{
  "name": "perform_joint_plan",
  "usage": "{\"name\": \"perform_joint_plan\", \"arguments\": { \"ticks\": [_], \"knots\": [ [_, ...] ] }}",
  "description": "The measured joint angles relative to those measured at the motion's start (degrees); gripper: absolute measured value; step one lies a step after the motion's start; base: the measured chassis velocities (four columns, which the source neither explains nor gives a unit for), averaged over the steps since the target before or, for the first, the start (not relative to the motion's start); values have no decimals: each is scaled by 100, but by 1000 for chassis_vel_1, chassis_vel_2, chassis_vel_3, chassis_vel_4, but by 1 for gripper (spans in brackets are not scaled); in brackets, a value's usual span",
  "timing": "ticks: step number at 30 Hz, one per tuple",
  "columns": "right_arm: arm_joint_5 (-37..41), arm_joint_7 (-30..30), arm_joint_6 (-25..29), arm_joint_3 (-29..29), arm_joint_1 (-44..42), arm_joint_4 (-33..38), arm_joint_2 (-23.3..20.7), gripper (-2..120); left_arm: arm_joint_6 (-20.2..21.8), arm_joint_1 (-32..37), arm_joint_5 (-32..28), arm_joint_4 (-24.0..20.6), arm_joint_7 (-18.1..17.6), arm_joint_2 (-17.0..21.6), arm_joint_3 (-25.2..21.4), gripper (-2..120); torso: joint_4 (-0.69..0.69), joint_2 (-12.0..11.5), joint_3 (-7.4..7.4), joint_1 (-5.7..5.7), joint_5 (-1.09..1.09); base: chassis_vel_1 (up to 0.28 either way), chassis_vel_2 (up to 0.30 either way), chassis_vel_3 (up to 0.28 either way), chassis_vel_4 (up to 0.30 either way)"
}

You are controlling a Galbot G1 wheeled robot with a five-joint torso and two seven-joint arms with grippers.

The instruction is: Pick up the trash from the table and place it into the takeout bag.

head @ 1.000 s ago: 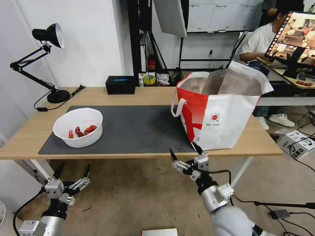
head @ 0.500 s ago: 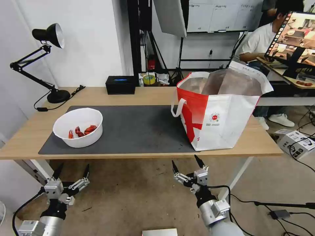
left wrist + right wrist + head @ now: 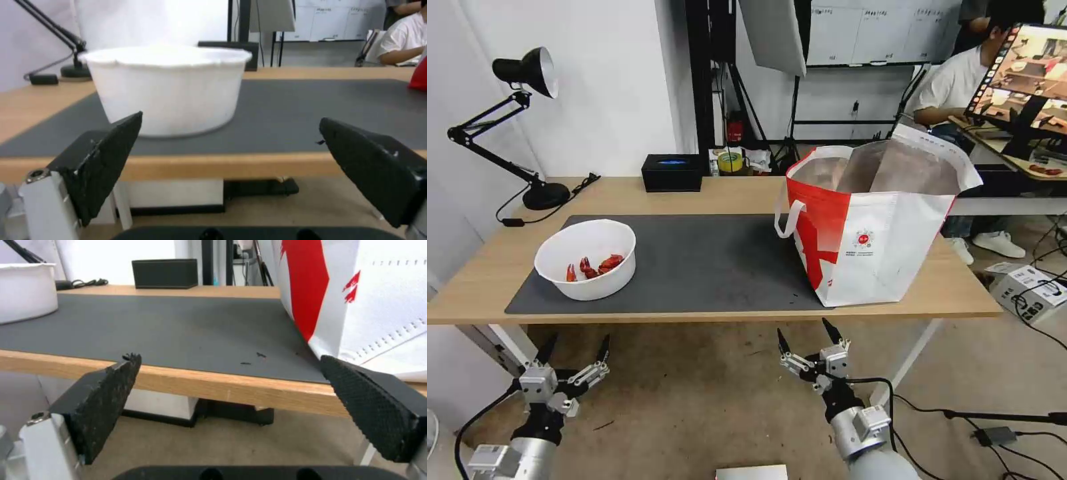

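Bowl: the white bowl [image 3: 586, 259] with red crayfish shells sits on the left part of the grey mat [image 3: 694, 260], on the table [image 3: 960, 290].
Bag: the red-and-white takeout bag [image 3: 874, 227] stands upright and open at the mat's right end, well apart from the bowl.
Left gripper: the left gripper [image 3: 575, 350] hangs below the table's front edge, under the bowl, fingers spread apart, holding nothing.
Right gripper: the right gripper [image 3: 806, 335] sits below the front edge, near the bag's front corner, fingers apart, holding nothing.
Background: a black lamp [image 3: 527, 70] and a small black box [image 3: 672, 173] stand at the back of the table.
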Motion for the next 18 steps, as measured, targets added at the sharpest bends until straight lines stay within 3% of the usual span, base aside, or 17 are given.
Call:
{"name": "perform_joint_plan", "arguments": {
  "ticks": [5, 12, 13, 14, 16, 18],
  "knots": [
    [3, 0, -3, -1, 2, 0, -1, 100, 196, -171, -352, -57, -110, 390, -131, 100, 0, 0, 0, 0, 0, 0, 0, 0, 0],
    [5, 1, -7, -1, 5, 2, -3, 100, 560, -529, -917, -85, -446, 1190, -391, 100, 0, 0, 0, 0, 0, 0, 0, 0, 0],
    [6, 1, -8, -1, 5, 2, -3, 100, 674, -665, -1136, -69, -551, 1447, -431, 100, 0, 0, 0, 0, -1, 0, 0, 0, 0],
    [6, 1, -8, -1, 5, 2, -3, 100, 674, -665, -1136, -69, -551, 1447, -431, 100, 0, 0, 0, 0, -1, 0, 0, 0, 0],
    [7, 0, -9, -1, 7, 3, -5, 100, 946, -920, -1634, -62, -832, 1919, -432, 100, 0, 0, 0, 0, -1, 0, 0, 0, 0],
    [8, 0, -10, -1, 7, 3, -5, 100, 1109, -1025, -1863, -65, -1001, 2124, -417, 100, 0, 0, 0, 0, -1, 0, 0, 0, 0]
  ]
}}
